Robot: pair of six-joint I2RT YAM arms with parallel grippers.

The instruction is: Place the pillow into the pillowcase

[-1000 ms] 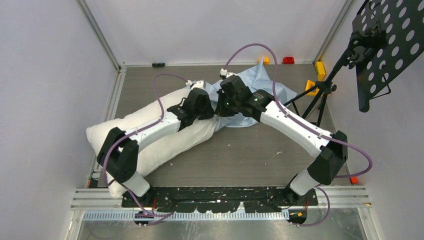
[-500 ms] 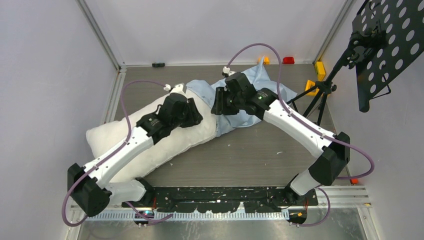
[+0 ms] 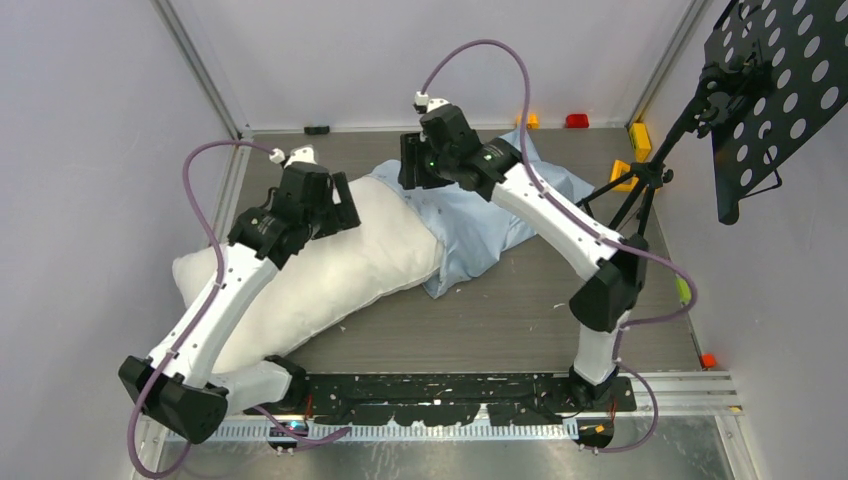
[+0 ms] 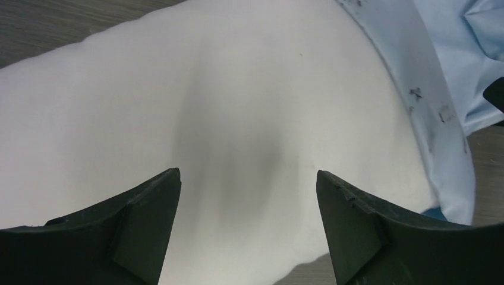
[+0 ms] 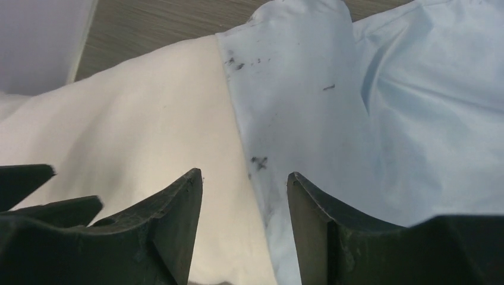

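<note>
hanging with its jaws spread and nothing held, the left gripper (image 4: pixel 246 178) is seen above the bare white middle of the pillow (image 4: pixel 238 89); whether the fabric is touched cannot be told. the right gripper (image 5: pixel 243 175) is likewise spread and empty, set over the smudged hem of the pillowcase (image 5: pixel 386 119), just where blue cloth laps onto white. outward from there, only the far end of the pillow is covered by the pillowcase mouth; the larger part lies uncovered, slanting toward the near left corner of the table (image 3: pixel 500 310). the closed end of the pillowcase is bunched toward the back right. the placing is judged deliberate: one gripper is positioned at the hem so it can be pulled along, the other over the stuffing so it can be pinned or pushed. the task is judged early, with most of the pillow yet to be sleeved.
</note>
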